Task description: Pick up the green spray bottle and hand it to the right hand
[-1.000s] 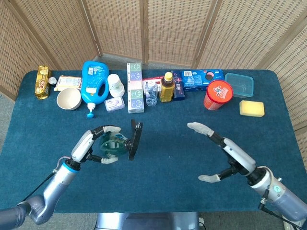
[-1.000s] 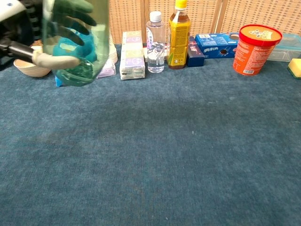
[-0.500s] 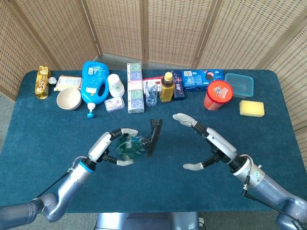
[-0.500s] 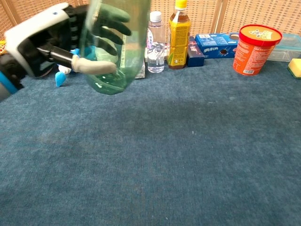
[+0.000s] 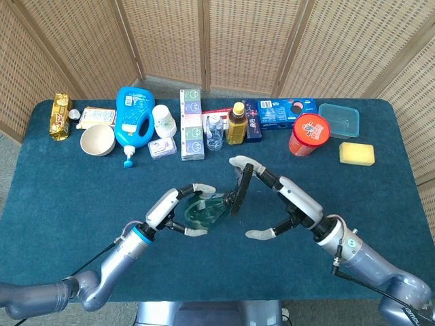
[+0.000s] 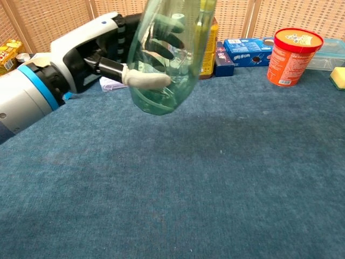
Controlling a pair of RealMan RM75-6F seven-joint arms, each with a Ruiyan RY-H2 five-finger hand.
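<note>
The green spray bottle (image 5: 207, 209) is a clear green bottle with a black spray head (image 5: 240, 188). It hangs above the middle of the blue table, tilted to the right. My left hand (image 5: 175, 208) grips its body from the left. The chest view shows the bottle (image 6: 164, 59) large at the top, with the left hand (image 6: 99, 51) wrapped around it. My right hand (image 5: 282, 202) is open just right of the bottle, its fingers spread, and an upper fingertip reaches to the spray head. The chest view does not show the right hand.
A row of items lines the table's far edge: blue detergent jug (image 5: 133, 117), white bowl (image 5: 97, 139), white boxes (image 5: 192, 125), water bottle (image 5: 215, 132), yellow bottle (image 5: 236, 123), red tub (image 5: 308, 134), clear container (image 5: 338, 119), yellow sponge (image 5: 357, 153).
My left hand has carried the bottle to the right, toward the table's middle. My right hand has moved left and closer, its fingers now beside the spray head.
</note>
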